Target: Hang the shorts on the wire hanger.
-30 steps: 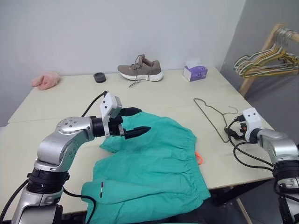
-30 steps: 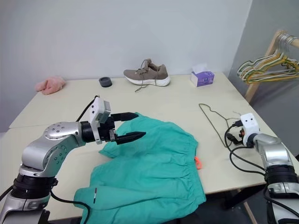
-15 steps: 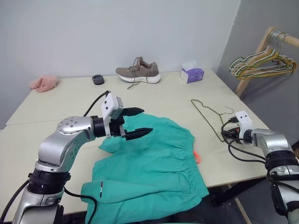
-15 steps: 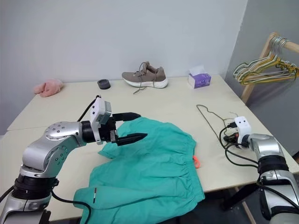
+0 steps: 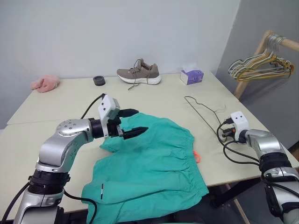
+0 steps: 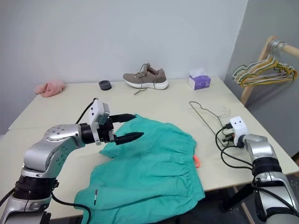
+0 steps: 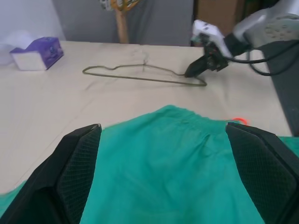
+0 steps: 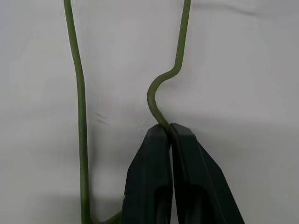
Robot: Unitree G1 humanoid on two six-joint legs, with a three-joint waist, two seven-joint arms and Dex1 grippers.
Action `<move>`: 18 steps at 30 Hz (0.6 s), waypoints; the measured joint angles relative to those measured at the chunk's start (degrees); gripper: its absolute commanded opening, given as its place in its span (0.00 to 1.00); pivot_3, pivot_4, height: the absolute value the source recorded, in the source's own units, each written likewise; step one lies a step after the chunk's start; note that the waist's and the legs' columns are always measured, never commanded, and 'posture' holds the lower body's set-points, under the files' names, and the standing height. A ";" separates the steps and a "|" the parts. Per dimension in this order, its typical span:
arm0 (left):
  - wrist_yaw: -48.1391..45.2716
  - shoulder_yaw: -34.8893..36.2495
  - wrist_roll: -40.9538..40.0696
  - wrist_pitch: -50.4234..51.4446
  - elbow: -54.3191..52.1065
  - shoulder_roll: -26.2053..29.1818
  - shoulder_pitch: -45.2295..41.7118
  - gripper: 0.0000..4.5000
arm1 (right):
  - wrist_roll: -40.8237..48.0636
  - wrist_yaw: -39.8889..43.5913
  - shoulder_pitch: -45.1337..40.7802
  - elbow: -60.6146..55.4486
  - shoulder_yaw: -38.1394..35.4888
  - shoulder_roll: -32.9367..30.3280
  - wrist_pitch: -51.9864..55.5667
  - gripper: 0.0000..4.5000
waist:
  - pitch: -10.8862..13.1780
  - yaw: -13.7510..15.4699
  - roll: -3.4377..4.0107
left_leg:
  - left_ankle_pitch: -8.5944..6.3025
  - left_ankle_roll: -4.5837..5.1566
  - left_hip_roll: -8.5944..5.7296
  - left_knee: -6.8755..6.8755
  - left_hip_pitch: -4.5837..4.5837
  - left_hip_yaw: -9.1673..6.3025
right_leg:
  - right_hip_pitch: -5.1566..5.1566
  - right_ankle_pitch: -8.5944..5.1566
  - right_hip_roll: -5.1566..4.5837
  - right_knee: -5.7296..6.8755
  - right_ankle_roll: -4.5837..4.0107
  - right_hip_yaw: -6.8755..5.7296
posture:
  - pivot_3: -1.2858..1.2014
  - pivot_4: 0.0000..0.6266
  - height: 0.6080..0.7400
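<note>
- Right claw (image 8: 164,128) pinches the wire hanger (image 5: 202,111) near the tabletop's (image 5: 70,100) right edge.
- Left claw (image 5: 132,122) gapes wide, empty, above the shorts (image 5: 149,163).
- Hanging remains undone.

Shorts (image 5: 149,168) hem past table edge

Large teal-green fabric shorts (image 5: 148,165) spread on beige table (image 5: 56,100), left gripper (image 5: 133,122) with fingers apart above the shorts, thin dark wire hanger (image 5: 203,110) flat beside right gripper (image 5: 223,133), grey-brown shoe (image 5: 138,74) near wall
</note>
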 measured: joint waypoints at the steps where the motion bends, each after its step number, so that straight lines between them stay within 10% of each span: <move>1: 0.80 0.97 0.20 -0.25 1.84 -0.04 -0.86 1.00 | -0.65 0.57 0.09 -2.43 0.60 -0.56 -1.60 0.02 | 0.09 -0.12 0.14 | 0.00 0.00 0.03 -0.05 -0.06 0.00 | -0.10 -0.01 0.04 0.00 -0.01 0.01 | 0.46 0.00 1.00; 18: -8.64 1.61 -1.40 9.75 13.52 6.49 -4.80 1.00 | -12.94 13.83 0.39 -34.15 13.85 -7.31 -27.08 0.02 | 0.13 0.01 0.27 | -0.05 -0.18 0.04 0.01 -0.91 0.06 | -0.81 0.01 -0.07 -0.04 -0.14 -0.09 | 0.46 0.00 1.00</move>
